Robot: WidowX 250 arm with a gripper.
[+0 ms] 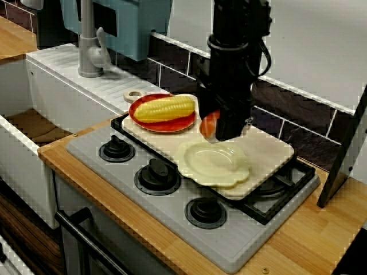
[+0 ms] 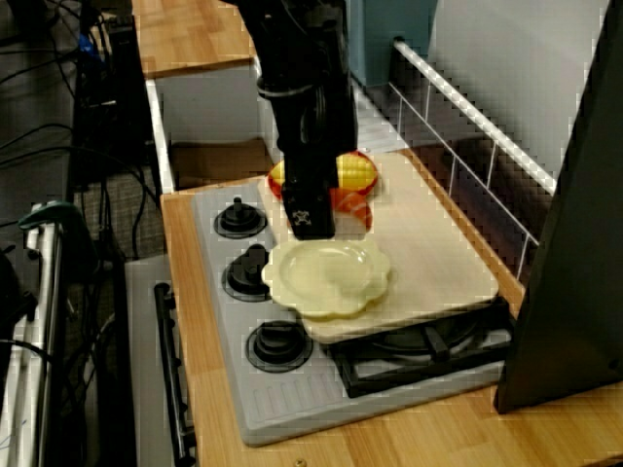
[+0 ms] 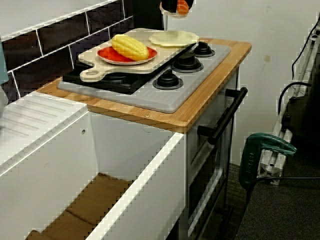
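My gripper was closed on a small orange-red toy food piece. The view from the sink side showed it held clear above the pale scalloped plate. I judged the piece light, rigid and smooth enough to slip, so best pinched across its middle. I counted one such piece, one corn cob on one red plate, one cutting board and three stove knobs.

Even, soft indoor light is seen throughout; shadows are faint, slight glare is caught on the tiles, and all views are grainy.
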